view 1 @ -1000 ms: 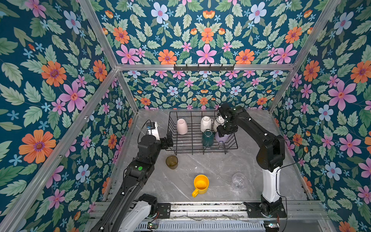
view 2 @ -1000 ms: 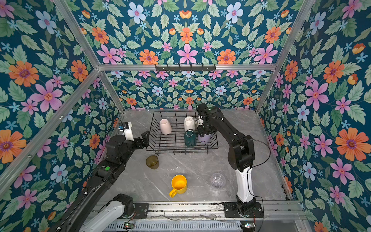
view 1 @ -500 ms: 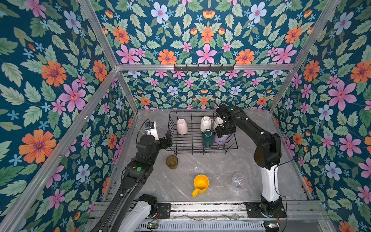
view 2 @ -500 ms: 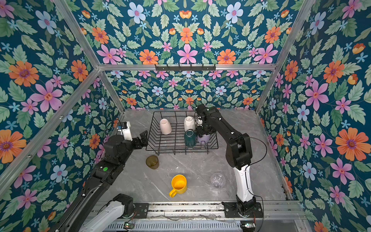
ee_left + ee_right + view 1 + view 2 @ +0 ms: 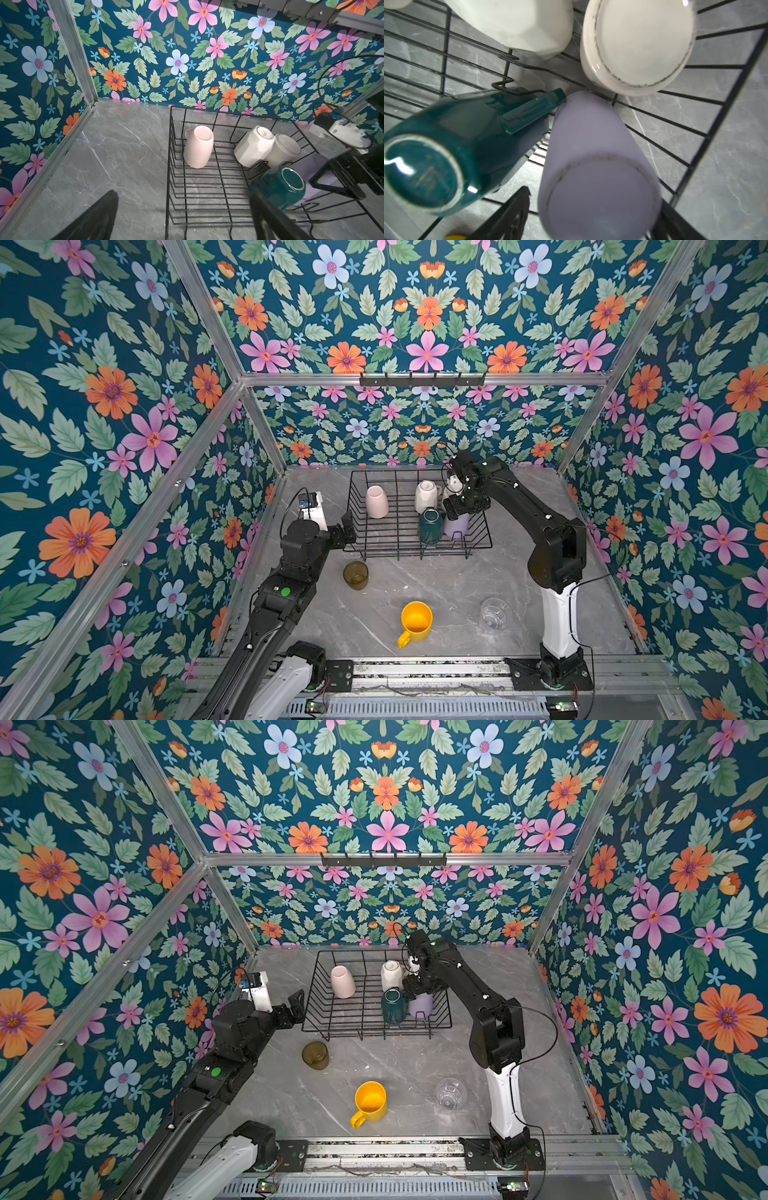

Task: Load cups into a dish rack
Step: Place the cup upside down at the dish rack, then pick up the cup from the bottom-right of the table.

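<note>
Three cups stand apart on open table nearest us: yellow mug [image 5: 417, 620], clear glass [image 5: 494, 613], olive tumbler [image 5: 355, 574]. We note the left gripper [image 5: 348, 527] spread at the dish rack's [image 5: 357, 506] corner. Inside, the right gripper [image 5: 461, 510] straddles the upturned lilac tumbler [image 5: 598, 166]; whether it pinches, we cannot tell.

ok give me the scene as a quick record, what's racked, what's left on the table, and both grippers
in dish rack, base up: pale pink mug, white mug, cream cup, dark green mug, lilac tumbler
on table: olive-brown tumbler, yellow mug, clear glass
left gripper: open, empty, beside the rack
right gripper: open, straddling lilac tumbler
</note>
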Motion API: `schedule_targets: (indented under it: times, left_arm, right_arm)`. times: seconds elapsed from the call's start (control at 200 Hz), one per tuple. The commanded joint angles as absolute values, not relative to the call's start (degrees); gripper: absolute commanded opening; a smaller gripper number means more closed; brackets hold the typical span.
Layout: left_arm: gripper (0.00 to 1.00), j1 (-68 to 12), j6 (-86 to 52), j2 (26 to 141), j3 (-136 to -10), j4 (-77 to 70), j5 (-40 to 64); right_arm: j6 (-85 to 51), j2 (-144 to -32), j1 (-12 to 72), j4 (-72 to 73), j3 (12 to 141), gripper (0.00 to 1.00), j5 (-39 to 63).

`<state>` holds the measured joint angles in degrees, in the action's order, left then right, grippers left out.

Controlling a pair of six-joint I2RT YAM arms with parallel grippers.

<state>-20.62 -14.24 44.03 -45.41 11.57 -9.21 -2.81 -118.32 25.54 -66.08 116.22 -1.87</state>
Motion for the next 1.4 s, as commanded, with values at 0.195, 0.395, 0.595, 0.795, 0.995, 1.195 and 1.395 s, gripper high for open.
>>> schedule_targets:
  times: [0.195, 0.395, 0.595, 0.795, 0.995, 1.195, 1.395]
  left_arm:
    - [0.99, -20.5, -13.5, 43.33, -44.34, 10.71, -11.34]
    - [1.0, -20.39, -13.04, 43.42, -43.97, 9.03, -11.53]
    - [0.99, -20.42, -13.7, 43.07, -43.18, 7.6, -10.42]
    - [0.99, -20.42, -13.78, 43.24, -42.89, 6.7, -9.02]
    - [0.99, -20.39, -13.97, 42.06, -42.52, 6.59, -8.48]
    - [0.99, -20.4, -13.97, 42.1, -42.66, 6.55, -7.64]
    - [0.99, -20.45, -14.05, 42.01, -42.46, 6.48, -7.48]
  right_arm:
    - [-7.02, -97.8, 25.49, -61.77, 98.3, 0.84, -0.94]
    - [-12.02, -82.97, 25.4, -62.42, 81.41, 0.81, -1.67]
    - [-18.54, -74.09, 25.99, -66.22, 70.35, 0.73, -1.76]
    - [-24.83, -71.51, 29.5, -70.25, 64.44, 0.63, -3.47]
    - [-31.0, -68.21, 32.68, -71.19, 59.26, 0.54, -2.61]
    - [-35.24, -66.11, 35.42, -72.17, 55.39, 0.53, -2.26]
    - [-38.05, -65.06, 37.56, -72.63, 52.52, 0.49, -1.51]
